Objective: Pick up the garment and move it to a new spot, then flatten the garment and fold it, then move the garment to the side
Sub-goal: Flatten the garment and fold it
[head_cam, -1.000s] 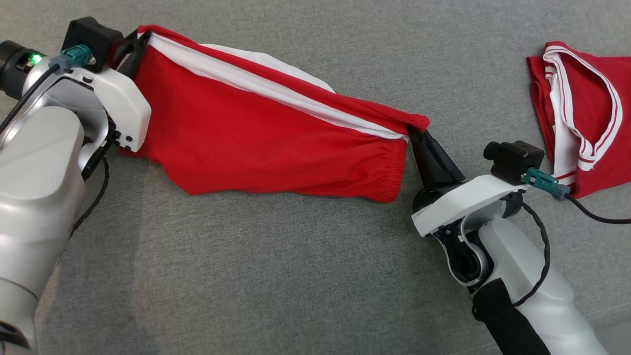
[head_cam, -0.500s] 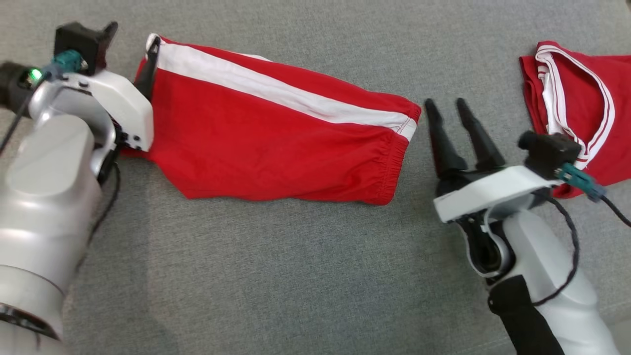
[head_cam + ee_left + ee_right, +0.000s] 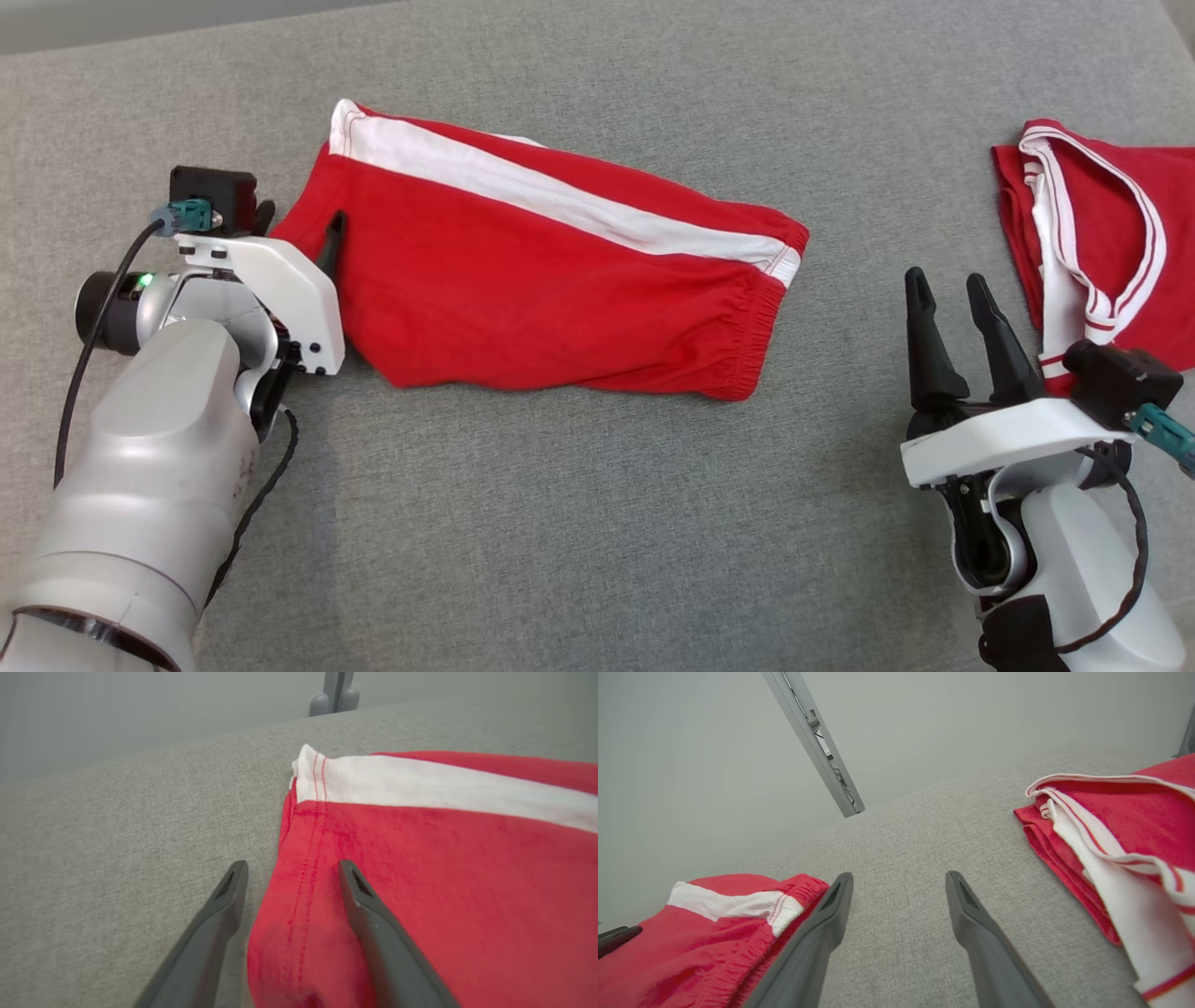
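**Inspector:** Left gripper, jaw condition?

**Examiner:** Apart. They straddle the stitched left edge of the garment, with one finger above the red cloth and the other above the grey surface. No grip on the cloth. Whether either finger touches it cannot be told.

**Inspector:** Right gripper?

**Examiner:** Also apart, with bare grey surface between the fingers. It stands clear of the garment's gathered waistband, in the gap between that end and a second garment, also red and white, which lies folded at the right.

**Inspector:** Position of the garment?

**Examiner:** It lies spread on the grey surface, mostly flat. A white stripe runs along the far edge, and the waistband end points towards the right gripper.
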